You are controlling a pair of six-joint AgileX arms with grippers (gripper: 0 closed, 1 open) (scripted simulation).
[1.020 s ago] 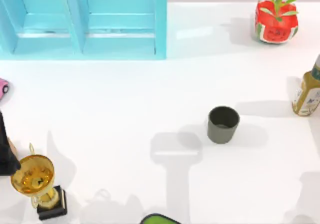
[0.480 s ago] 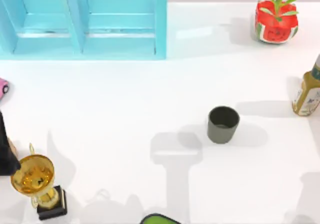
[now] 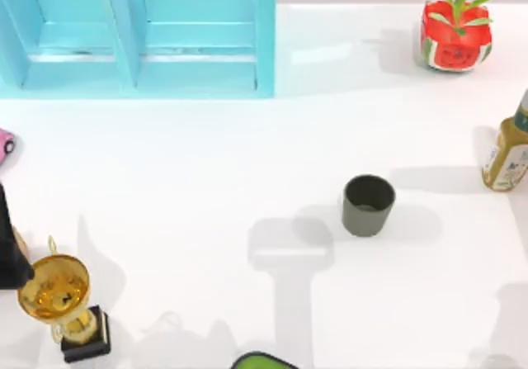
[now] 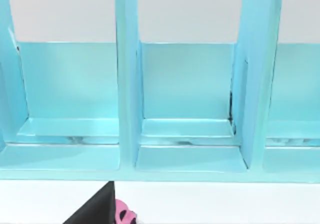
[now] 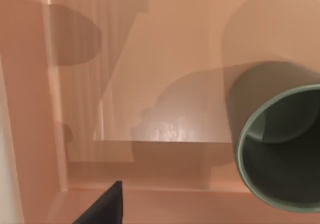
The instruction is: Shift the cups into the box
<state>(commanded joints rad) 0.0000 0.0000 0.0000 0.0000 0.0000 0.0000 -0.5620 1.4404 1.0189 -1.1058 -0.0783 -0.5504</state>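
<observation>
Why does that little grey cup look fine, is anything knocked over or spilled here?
Nothing stands out. One cup stands upright on the white table, and another cup sits inside an orange box. No spills or damage show.

white table [image 3: 206, 179] backed by a light blue shelf [image 3: 140, 35].

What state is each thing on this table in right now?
Cup on the table: upright, empty, standing free.
Cup in the box: resting inside the orange box.
Blue shelf: compartments empty.
Gold trophy: upright.
Sauce bottle: upright.
Watermelon planter: upright.
</observation>
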